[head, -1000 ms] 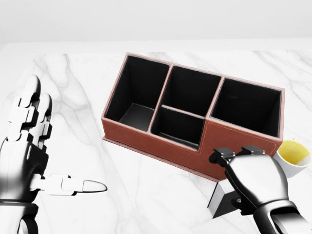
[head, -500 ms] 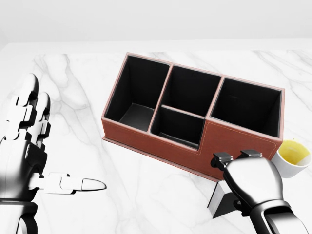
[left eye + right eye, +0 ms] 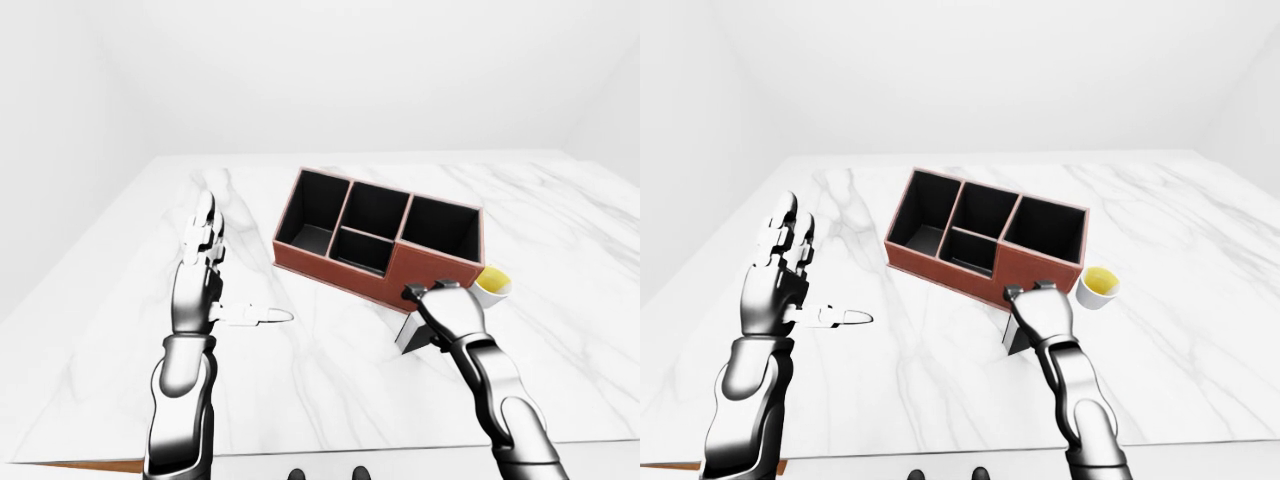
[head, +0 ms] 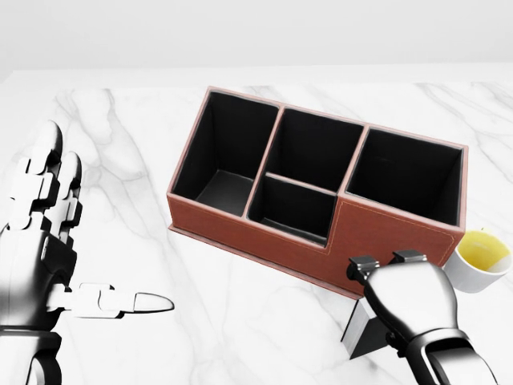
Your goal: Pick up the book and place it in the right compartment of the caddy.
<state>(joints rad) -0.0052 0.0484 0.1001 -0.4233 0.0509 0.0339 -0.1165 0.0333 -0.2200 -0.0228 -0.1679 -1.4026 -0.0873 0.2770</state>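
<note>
White marble table [image 4: 144, 160] with grey veins. Reddish-brown caddy [image 4: 264, 237], black inside, pale stitching. Black book [image 4: 365, 335] with a grey face. White cup [image 4: 479, 271], yellow within. Glossy silver-and-black right hand [image 4: 413, 301] and left hand [image 4: 40, 257].

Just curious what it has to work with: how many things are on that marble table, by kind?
Caddy: 1
Book: 1
Cup: 1
Total: 3
</note>
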